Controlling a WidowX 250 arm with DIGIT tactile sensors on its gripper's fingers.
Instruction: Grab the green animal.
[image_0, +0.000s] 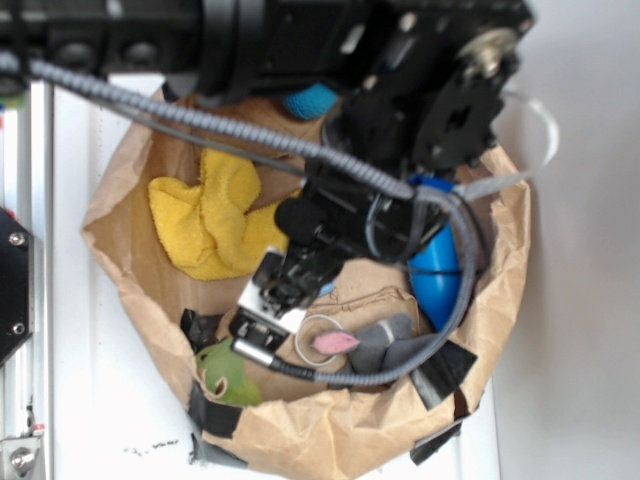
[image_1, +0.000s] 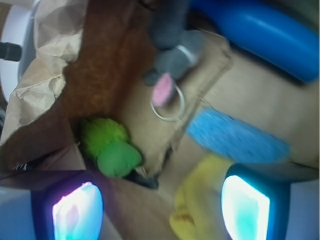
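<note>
While the jaws gape empty, the green animal (image_1: 110, 147) crowds the bag wall (image_1: 40, 75).

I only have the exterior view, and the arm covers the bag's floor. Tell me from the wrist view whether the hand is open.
Observer: Open. In the wrist view the fingers of the hand stand wide apart, gripping nothing.
Operator: Now say where the green animal sits against them.
Observer: The green animal lies off-centre, just beyond the finger at the picture's left, against the paper bag's wall.
Operator: Report anything on top of it.
Observer: Nothing covers it. The grey animal lies apart from it, farther in.
</note>
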